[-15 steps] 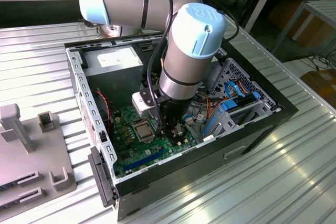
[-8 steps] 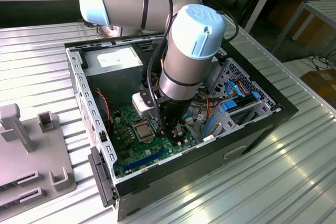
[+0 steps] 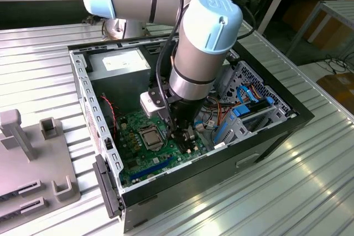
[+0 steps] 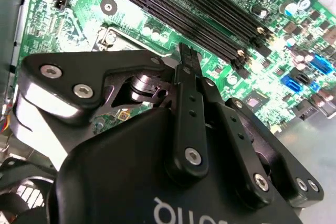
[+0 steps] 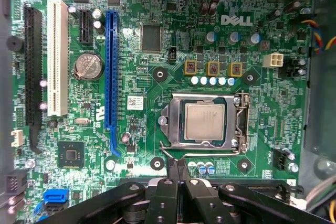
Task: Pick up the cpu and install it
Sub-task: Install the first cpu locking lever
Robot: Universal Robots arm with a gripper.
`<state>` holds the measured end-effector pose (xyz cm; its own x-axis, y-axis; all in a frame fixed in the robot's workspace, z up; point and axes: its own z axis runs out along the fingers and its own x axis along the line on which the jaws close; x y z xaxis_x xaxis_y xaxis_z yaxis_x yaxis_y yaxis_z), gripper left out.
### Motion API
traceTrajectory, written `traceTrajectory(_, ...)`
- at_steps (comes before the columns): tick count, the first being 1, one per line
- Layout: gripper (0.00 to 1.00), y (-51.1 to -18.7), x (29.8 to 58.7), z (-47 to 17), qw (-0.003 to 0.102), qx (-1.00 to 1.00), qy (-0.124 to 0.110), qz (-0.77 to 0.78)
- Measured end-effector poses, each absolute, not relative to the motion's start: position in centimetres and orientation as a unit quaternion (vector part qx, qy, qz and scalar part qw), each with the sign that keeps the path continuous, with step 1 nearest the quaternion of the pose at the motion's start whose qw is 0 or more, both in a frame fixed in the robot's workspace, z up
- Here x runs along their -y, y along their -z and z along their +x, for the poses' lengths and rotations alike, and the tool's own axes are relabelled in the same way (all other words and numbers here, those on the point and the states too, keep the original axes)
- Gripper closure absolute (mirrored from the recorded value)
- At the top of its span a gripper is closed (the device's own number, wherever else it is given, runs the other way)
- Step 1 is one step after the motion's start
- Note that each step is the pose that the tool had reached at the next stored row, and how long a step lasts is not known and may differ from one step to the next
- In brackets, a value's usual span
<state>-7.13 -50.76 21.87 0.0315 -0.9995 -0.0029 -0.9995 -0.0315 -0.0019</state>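
Note:
The cpu, a small square chip with a dull silver top, lies flat inside the metal-framed socket on the green motherboard. In the exterior view the socket sits near the middle of the board inside the open computer case. My gripper hangs just above the board beside the socket, a short way from the cpu and not touching it. Its two black fingers are pressed together with nothing between them. In the exterior view the gripper is to the socket's right.
The black case wall rings the board. Long black memory slots run beside the gripper. White and blue expansion slots lie past the socket. A drive cage with blue cables fills the exterior view's right. Grey fixtures stand at its left.

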Motion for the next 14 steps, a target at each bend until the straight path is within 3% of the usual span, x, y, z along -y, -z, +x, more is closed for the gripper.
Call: traceTrajectory(14,0.89,-22.6,49.9,-9.1,0.002,-0.695,0.0,-0.719)
